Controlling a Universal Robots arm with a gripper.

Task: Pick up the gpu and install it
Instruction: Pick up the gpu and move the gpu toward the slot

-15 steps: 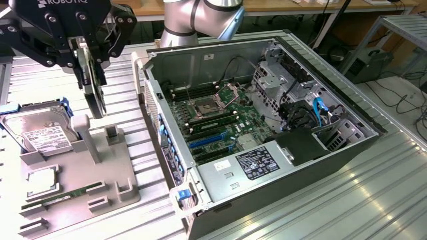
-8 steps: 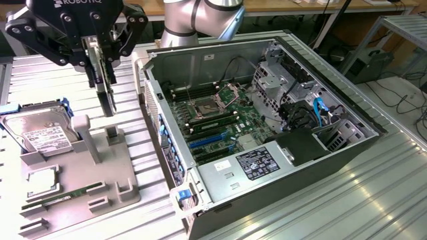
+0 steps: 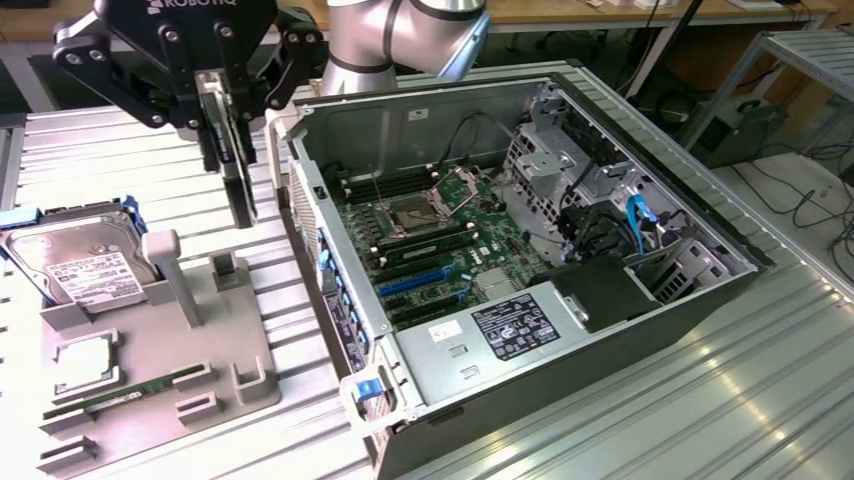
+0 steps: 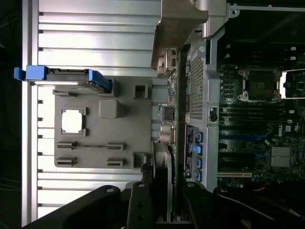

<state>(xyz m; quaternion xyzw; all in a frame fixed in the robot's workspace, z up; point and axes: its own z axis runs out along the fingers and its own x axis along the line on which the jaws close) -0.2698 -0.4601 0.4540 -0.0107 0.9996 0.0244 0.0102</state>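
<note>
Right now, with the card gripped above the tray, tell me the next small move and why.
Probably carry the gpu sideways toward the exterior view's right, over the open computer case. The gripper is shut on the card's upper part, and the card hangs above the grey fixture tray, outside the case wall rather than over the blue expansion slots. Mind that wall on the way.
</note>
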